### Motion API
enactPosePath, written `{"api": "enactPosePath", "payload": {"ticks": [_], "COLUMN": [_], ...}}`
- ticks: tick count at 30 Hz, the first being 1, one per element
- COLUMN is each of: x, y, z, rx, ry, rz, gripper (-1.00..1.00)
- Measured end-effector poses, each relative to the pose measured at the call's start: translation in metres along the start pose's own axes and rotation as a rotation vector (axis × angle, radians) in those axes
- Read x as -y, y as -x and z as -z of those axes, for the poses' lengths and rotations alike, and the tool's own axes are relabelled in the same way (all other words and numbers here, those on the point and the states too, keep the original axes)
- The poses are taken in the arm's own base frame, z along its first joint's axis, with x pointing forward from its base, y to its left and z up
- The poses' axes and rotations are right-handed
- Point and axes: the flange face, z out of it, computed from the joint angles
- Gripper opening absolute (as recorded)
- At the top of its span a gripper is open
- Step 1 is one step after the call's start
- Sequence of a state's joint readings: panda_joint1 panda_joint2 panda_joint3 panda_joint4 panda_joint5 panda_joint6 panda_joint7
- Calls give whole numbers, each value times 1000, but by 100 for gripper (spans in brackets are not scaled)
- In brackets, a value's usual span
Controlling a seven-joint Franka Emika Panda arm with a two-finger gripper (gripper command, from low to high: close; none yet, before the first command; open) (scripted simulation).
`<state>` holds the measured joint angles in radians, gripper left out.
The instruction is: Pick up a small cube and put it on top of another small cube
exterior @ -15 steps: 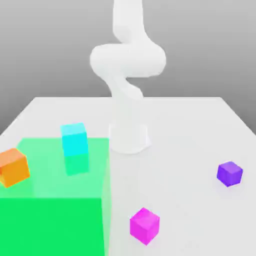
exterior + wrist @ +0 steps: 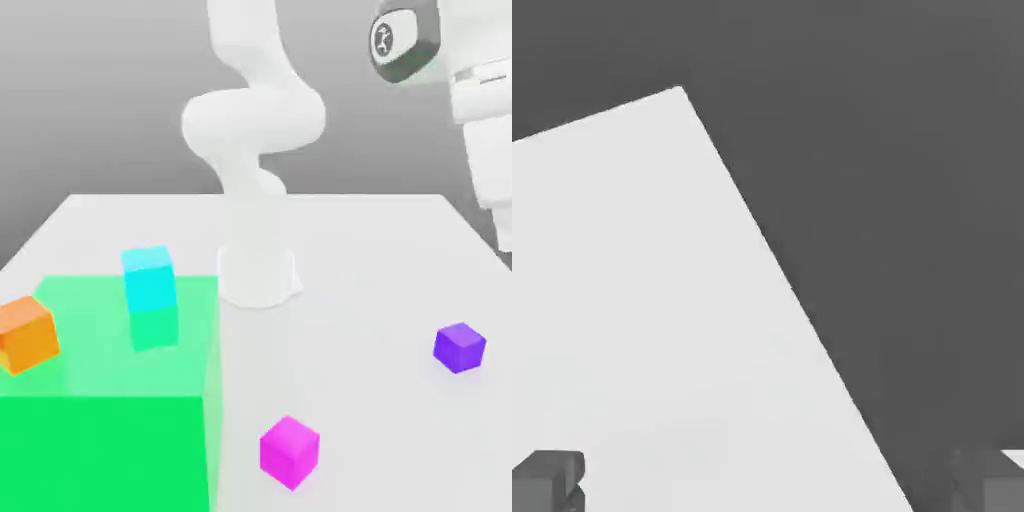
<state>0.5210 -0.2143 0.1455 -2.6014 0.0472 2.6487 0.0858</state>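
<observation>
In the exterior view, my pincer hangs at the far edge on the exterior view's right, high over the pale table and partly cut off by that edge; the small purple cube lies on the tabletop, lower in this view than my pincer and a little towards the exterior view's left of it, well apart from it. The cube is plain violet, brighter on its top face and deeper on its sides; it sits flat, turned so that one upright edge faces the camera, and it looks a little smaller here than the magenta cube. That magenta one rests on the same tabletop, nearer the camera and towards the exterior view's left, just beside the big green block; the cyan cube and the orange cube show over the green block's top face; my arm's base stands farther back on the table, between the green block and the purple cube as seen across the view.

In the hand view, my two fingers stand wide apart, so my pincer is open; between and beyond them I see a pale corner of the table, its straight edges sharp against the dark grey floor.
</observation>
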Motion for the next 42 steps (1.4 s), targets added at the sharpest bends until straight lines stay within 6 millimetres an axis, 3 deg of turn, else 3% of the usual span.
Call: {"api": "enactPosePath", "payload": {"ticks": [3,7,9,14,15,22,28,29,33,36,39,42], "x": [45,106,111,110,109,109,110,99,15,-45,-118,-191], "y": [36,104,124,141,143,144,130,118,64,38,28,36], "z": [-53,-111,-135,-184,-192,-192,-141,-132,-91,-52,-8,39], "rx": [92,212,246,257,257,259,259,258,254,252,252,254], "ry": [-19,-52,-58,-62,-62,-61,-60,-52,-7,19,43,60], "rz": [224,556,625,643,644,644,644,616,434,322,186,43], "gripper": [0,0,0,0,-100,-100,-100,-100,-100,-100,-100,-100]}}
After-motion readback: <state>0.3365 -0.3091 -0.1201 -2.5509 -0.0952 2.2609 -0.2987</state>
